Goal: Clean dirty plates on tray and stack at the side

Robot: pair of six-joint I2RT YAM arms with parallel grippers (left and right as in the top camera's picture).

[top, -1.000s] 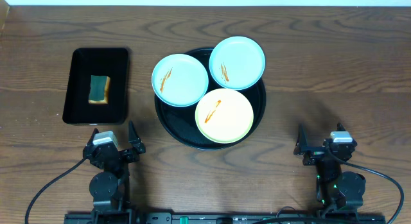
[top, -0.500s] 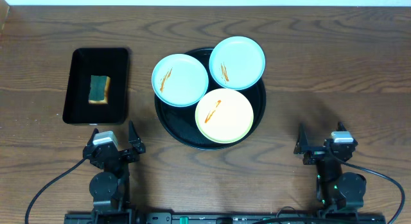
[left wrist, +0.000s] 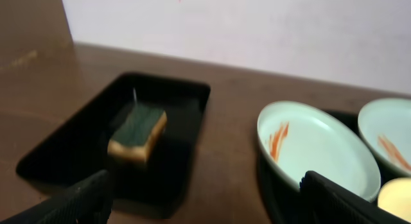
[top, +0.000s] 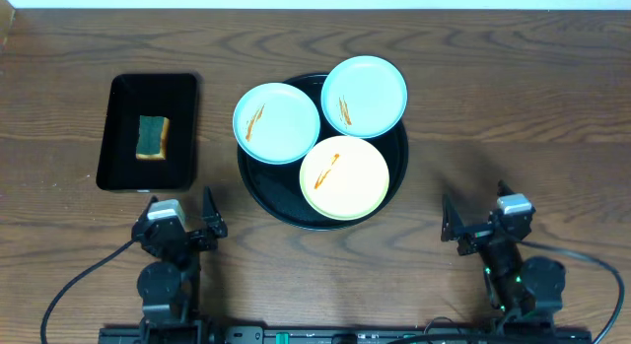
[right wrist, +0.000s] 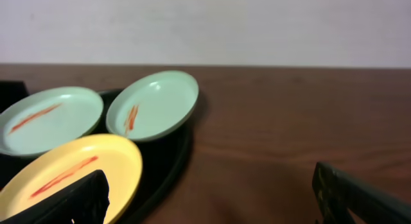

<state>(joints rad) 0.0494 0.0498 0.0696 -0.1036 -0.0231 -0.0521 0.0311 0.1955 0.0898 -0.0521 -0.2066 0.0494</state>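
The round black tray (top: 399,176) holds three plates, each with orange-brown streaks: a mint-blue one (top: 276,122) overhanging its left rim, a mint-blue one (top: 364,96) at the back right, and a yellow one (top: 343,177) in front. My left gripper (top: 180,208) is open and empty near the front edge, left of the tray. My right gripper (top: 475,211) is open and empty at the front right, angled toward the tray. The right wrist view shows the yellow plate (right wrist: 70,169) and both mint-blue plates (right wrist: 51,118) (right wrist: 154,103) ahead on the left.
A rectangular black tray (top: 108,176) at the left holds a green-and-yellow sponge (top: 152,135). The sponge (left wrist: 137,133) also shows in the left wrist view, ahead on the left. A pale wall stands behind the table's far edge.
My right gripper has shifted left and turned toward the round tray. My left gripper has moved slightly right. The plates and sponge have not moved.
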